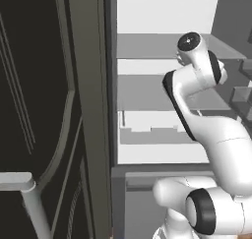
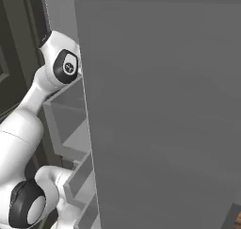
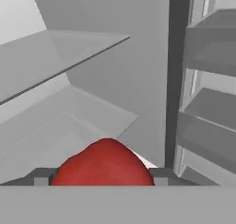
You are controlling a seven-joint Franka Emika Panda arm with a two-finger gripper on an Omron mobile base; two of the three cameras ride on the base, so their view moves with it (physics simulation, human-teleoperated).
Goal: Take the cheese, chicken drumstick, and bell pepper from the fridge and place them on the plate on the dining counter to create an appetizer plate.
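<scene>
In the hand view the dark-red bell pepper [image 3: 103,165] fills the gap between my two fingertips, and my gripper [image 3: 101,178] is shut on it. It is inside the fridge [image 1: 162,88], above a pale shelf floor, with a glass shelf [image 3: 60,57] up to the left. From the left base view my arm reaches in at the level of the upper shelves, and the wrist hides the hand. The cheese, chicken drumstick, plate and dining counter are out of view.
Door shelves [image 3: 207,121] stand close on the right of the hand view. The open grey fridge door [image 2: 164,110] blocks most of the right base view. A dark panelled cabinet [image 1: 39,110] stands left of the fridge. A white drawer [image 1: 157,127] sits below the shelves.
</scene>
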